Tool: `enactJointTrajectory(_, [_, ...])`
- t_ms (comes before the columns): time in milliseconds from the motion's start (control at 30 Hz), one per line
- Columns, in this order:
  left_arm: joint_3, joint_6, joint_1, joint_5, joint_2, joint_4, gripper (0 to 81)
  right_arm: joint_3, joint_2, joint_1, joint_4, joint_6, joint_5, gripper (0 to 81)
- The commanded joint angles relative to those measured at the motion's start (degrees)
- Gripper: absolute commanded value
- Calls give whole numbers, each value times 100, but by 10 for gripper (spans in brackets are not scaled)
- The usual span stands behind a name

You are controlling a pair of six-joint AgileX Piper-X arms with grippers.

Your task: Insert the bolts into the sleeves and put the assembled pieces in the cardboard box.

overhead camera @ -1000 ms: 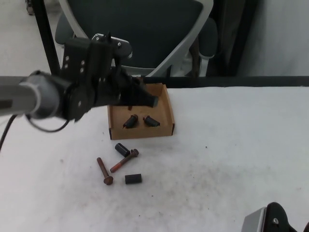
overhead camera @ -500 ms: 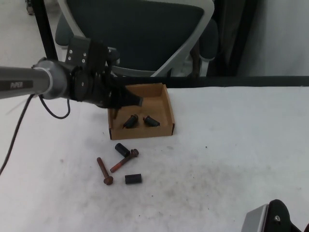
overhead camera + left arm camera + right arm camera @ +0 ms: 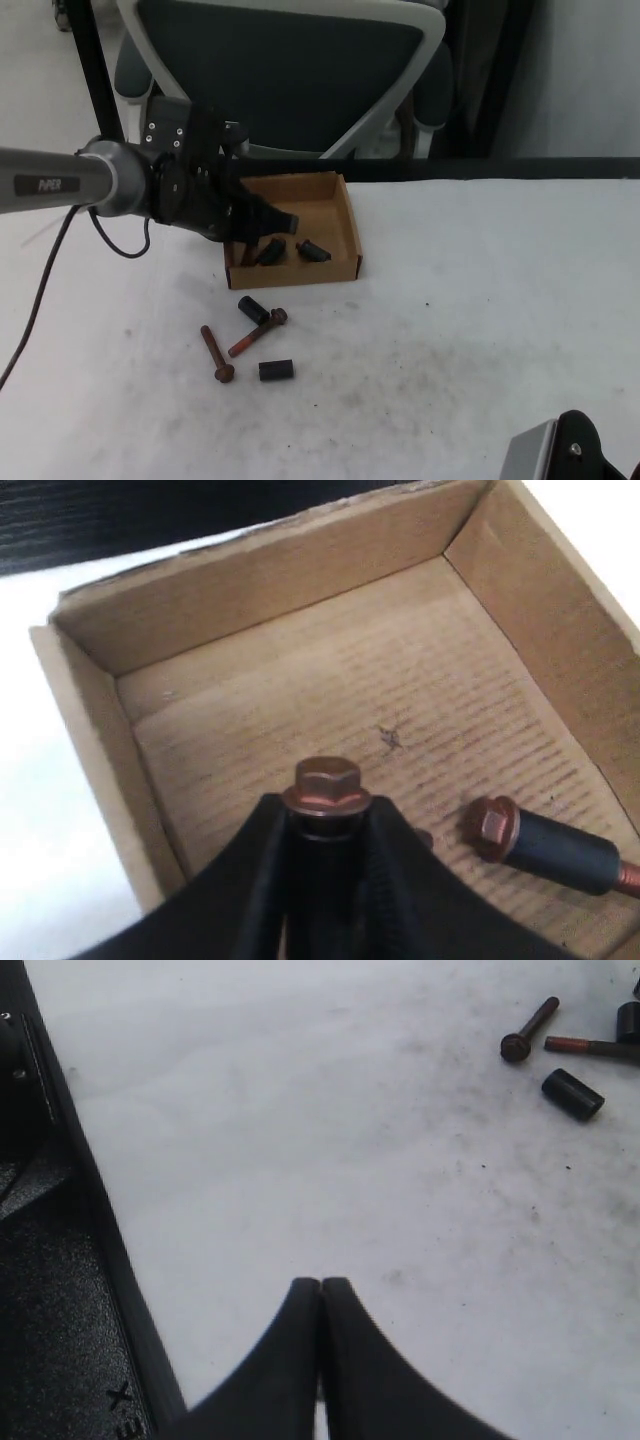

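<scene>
My left pincer [image 3: 325, 870] pinches a finished piece [image 3: 325, 790] over the floor of the cardboard box [image 3: 95, 740]. Its shiny copper six-sided head points up. I should go low and let go softly, so the round piece won't roll on the ribbed cardboard. Two reddish-brown bolts [image 3: 215, 352] and two smooth black sleeves [image 3: 276, 370] lie on the desk before the box. My right pincer [image 3: 321, 1305] is pressed together.

The bench [image 3: 480, 320] bears a cardboard box [image 3: 351, 228], two bolts [image 3: 213, 350] and two sleeves [image 3: 276, 371].
</scene>
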Motion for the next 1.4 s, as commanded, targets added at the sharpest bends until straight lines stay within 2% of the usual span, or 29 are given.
enactJointTrajectory(0, [-71, -20, 49, 23, -30, -24, 77, 9, -48, 6, -78, 14, 24, 3])
enactJointTrajectory(167, [-71, -20, 49, 23, -30, -24, 319, 9, -48, 6, -77, 26, 24, 3])
enactJointTrajectory(267, [-71, -20, 49, 23, -30, -10, 429, 9, -48, 6, -77, 26, 24, 3])
enactJointTrajectory(467, [-71, 1, 103, 442, -46, -22, 446, 18, -48, 6, -21, 26, 177, 3])
enactJointTrajectory(567, [-54, 108, 172, 718, -142, -22, 395, 18, -48, 6, 134, 104, 519, 3])
enactJointTrajectory(633, [2, 153, 215, 849, -276, -10, 319, 38, -48, 6, 184, 179, 695, 3])
enactJointTrajectory(800, [482, 305, 221, 1319, -789, -332, 66, 86, -48, 6, 183, 178, 1029, 3])
enactJointTrajectory(867, [770, 304, 221, 1451, -1040, -568, 11, 101, -48, -5, 130, 178, 1257, 3])
enactJointTrajectory(967, [1362, 257, 221, 1624, -1524, -1180, 8, 101, -48, -5, -18, 191, 1504, 3])
enactJointTrajectory(1133, [2717, 238, 210, 1623, -2450, -2225, 8, 101, -1, -202, -66, 425, 1411, 3])
enactJointTrajectory(1367, [4541, -418, 160, 1695, -3855, -3802, 8, 101, 581, -718, -344, 431, 442, 5])
